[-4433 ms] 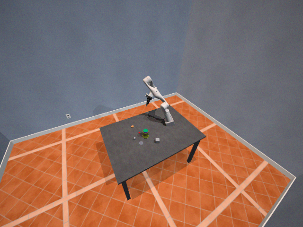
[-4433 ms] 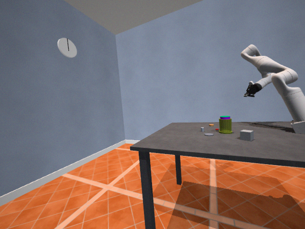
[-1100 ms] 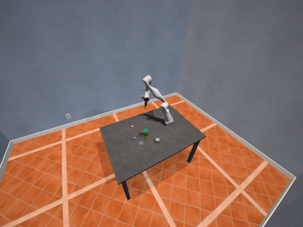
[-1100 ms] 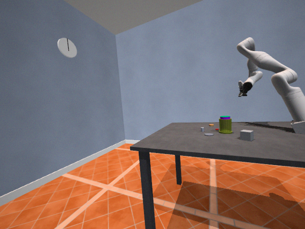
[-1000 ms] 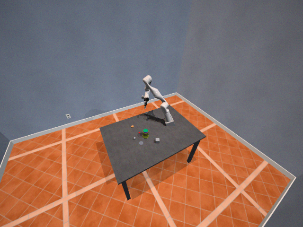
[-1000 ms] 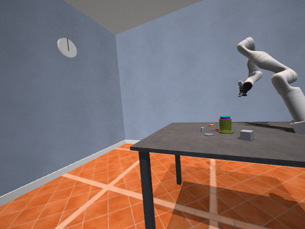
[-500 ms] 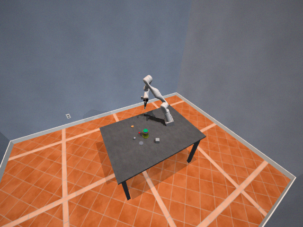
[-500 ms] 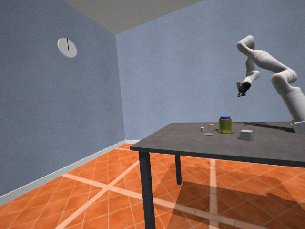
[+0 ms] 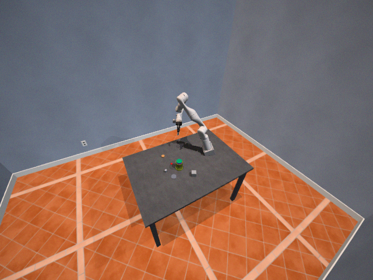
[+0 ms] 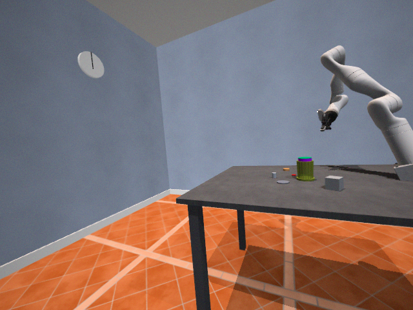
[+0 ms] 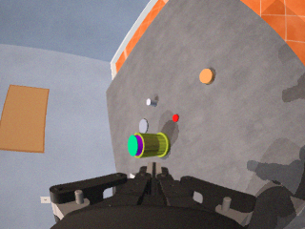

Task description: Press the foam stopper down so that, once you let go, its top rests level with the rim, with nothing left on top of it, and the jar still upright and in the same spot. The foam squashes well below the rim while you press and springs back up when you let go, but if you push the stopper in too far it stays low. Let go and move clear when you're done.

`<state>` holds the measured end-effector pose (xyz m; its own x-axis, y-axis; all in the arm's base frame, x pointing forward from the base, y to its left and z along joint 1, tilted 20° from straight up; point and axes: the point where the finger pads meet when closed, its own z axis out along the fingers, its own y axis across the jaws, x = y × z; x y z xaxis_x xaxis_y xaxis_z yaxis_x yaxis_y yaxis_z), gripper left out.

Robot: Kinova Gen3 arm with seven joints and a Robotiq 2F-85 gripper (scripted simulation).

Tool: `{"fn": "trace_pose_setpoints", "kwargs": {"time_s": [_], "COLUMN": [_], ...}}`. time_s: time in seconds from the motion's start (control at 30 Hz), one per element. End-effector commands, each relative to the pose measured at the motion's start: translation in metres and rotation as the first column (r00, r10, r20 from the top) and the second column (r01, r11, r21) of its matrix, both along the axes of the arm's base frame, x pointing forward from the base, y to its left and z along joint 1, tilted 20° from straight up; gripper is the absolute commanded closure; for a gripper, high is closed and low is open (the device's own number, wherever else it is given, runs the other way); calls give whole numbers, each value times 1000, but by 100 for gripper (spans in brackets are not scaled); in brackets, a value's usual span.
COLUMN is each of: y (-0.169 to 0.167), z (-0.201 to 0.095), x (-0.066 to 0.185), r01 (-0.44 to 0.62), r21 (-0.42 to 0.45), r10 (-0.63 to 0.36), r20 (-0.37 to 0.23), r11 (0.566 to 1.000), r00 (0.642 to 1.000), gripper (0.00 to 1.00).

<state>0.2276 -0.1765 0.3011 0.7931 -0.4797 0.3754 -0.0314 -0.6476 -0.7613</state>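
Flanking jar (image 10: 305, 170): cube (image 10: 333, 183), disc (image 10: 282, 181), peg (image 10: 273, 174)

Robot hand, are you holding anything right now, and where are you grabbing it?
Nothing is held. The gripper is shut on empty air, up above the table and away from the jar.

Blue-grey walls (image 10: 213, 100), orange tiled floor (image 9: 75, 210), dark table (image 10: 253, 196), round wall clock (image 10: 90, 64).

High far top, low side exterior, wrist behind claw (image 11: 152, 178)
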Motion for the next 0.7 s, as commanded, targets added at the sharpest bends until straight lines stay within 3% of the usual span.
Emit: {"fn": "trace_pose_setpoints", "kwargs": {"time_s": [0.0, 0.67], "y": [2, 12], "z": [2, 3], "x": [2, 10], "r01": [-8, -31], "r21": [-9, -45], "r10": [8, 30], "r20": [3, -37], "r11": [1000, 999], "r00": [1000, 999], "gripper": [100, 100]}}
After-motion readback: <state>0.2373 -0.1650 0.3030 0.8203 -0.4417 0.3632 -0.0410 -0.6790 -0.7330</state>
